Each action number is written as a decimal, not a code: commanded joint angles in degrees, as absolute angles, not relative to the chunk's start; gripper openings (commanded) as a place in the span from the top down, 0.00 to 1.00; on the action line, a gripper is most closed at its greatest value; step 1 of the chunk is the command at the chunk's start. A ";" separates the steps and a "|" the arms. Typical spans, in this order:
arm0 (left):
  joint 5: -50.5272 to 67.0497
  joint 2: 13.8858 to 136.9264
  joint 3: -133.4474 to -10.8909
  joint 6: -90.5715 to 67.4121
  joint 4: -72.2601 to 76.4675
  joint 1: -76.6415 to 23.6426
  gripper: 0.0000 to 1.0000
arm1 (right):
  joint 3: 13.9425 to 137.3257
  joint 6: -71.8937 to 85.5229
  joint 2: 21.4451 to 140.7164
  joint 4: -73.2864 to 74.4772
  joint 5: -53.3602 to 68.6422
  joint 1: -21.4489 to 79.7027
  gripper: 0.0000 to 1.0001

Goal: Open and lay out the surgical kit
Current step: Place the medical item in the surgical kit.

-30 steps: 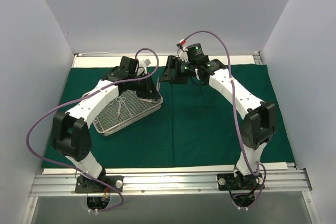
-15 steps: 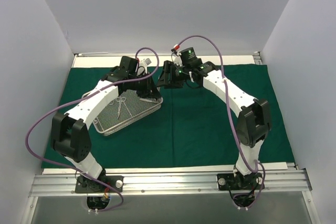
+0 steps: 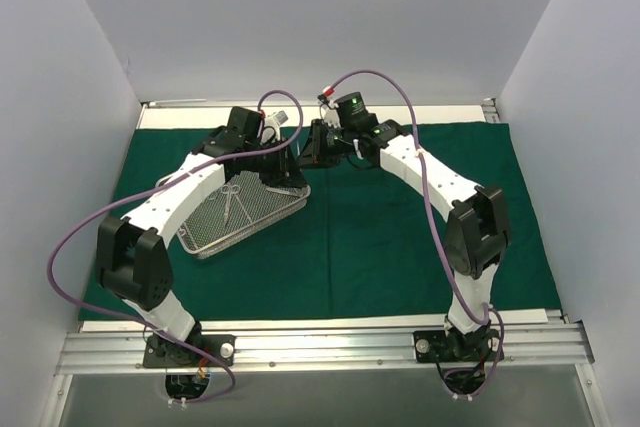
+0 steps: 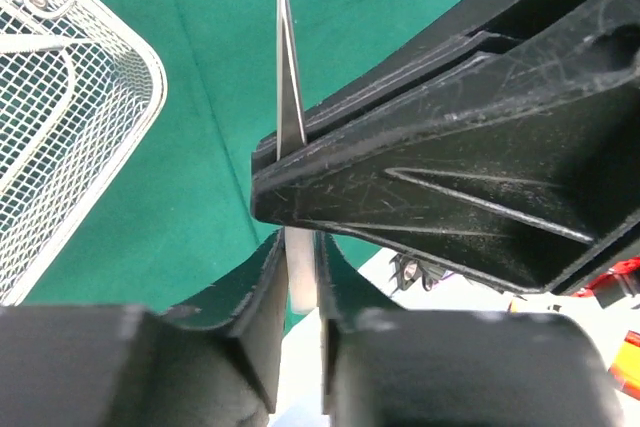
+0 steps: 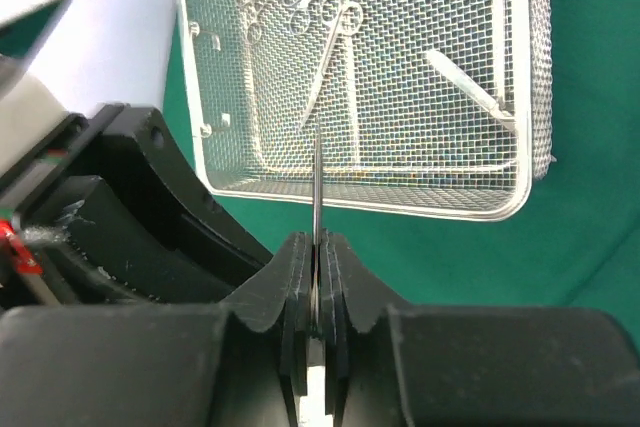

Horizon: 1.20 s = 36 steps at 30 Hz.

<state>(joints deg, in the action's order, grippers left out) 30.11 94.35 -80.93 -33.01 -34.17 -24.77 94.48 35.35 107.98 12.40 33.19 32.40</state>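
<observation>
The dark green cloth (image 3: 380, 237) lies spread flat over the table. On its left part sits the silver wire-mesh tray (image 3: 215, 242), with ring-handled instruments (image 3: 230, 197) lying in it. Above the cloth by the tray's far right corner, my two grippers meet tip to tip. The left gripper (image 4: 300, 242) has slender steel tweezers (image 4: 290, 97) between its fingers, touching both. My right gripper (image 5: 317, 242) is shut on the other end of the same tweezers (image 5: 317, 177), seen edge-on above the tray (image 5: 360, 209). From above, the fingers hide the tweezers.
More steel instruments (image 5: 330, 37) lie in the tray's mesh. The right gripper's black finger (image 4: 450, 147) fills much of the left wrist view. White walls close in the table on three sides. A metal rail (image 3: 320, 347) runs along the near edge.
The right arm has swung left to the left gripper and its jaws have closed on the tweezers. The left arm and the tray have stayed put.
</observation>
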 commanded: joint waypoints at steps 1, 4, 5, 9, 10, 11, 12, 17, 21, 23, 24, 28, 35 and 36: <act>30.85 91.32 -82.18 -31.29 -31.99 -24.79 0.67 | 94.92 31.21 107.84 15.90 30.24 32.08 1.00; 28.40 90.53 -81.83 -30.33 -32.78 -24.44 0.37 | 95.80 27.08 107.40 20.55 26.29 31.38 1.00; 26.91 90.09 -81.74 -29.80 -33.22 -24.26 0.30 | 96.06 25.24 106.88 24.57 24.45 30.94 1.00; 23.83 86.32 -80.51 -26.11 -36.37 -22.24 0.22 | 94.06 14.53 103.63 33.73 11.45 27.35 1.00; 23.12 85.79 -79.90 -24.97 -37.17 -20.76 0.22 | 93.09 13.02 102.58 35.14 6.73 26.46 1.00; 22.51 85.35 -79.54 -24.35 -37.79 -19.96 0.21 | 92.21 11.62 102.31 39.07 4.42 25.32 1.00; 22.15 84.38 -79.02 -23.82 -38.58 -19.08 0.21 | 90.20 10.21 102.39 40.94 2.83 23.92 1.00; 23.29 81.22 -74.28 -21.45 -38.76 -14.60 0.22 | 83.77 5.36 99.15 41.85 -6.74 12.76 1.00; 26.63 76.74 -70.05 -20.57 -36.04 -10.91 0.23 | 84.98 2.12 101.33 43.85 -8.60 8.27 1.00; 26.90 75.94 -69.52 -18.99 -36.82 -10.37 0.23 | 87.44 0.71 104.13 46.83 -9.84 7.74 1.00; 26.63 75.15 -69.26 -18.55 -37.44 -10.46 0.23 | 87.63 0.62 104.59 47.19 -11.41 7.65 1.00; 25.93 73.83 -68.03 -19.60 -36.48 -11.60 0.23 | 85.70 -2.72 106.43 47.99 -13.27 5.46 1.00; 23.38 74.53 -70.05 -19.60 -38.14 -12.57 0.23 | 81.56 -4.66 108.19 41.76 -12.48 2.46 1.00; 23.81 74.97 -70.14 -19.86 -37.97 -12.39 0.23 | 81.30 -4.83 108.63 41.40 -12.65 2.37 1.00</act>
<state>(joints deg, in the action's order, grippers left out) 24.21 75.18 -68.16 -20.38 -38.22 -12.49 81.93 -3.16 107.46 41.98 -10.74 2.92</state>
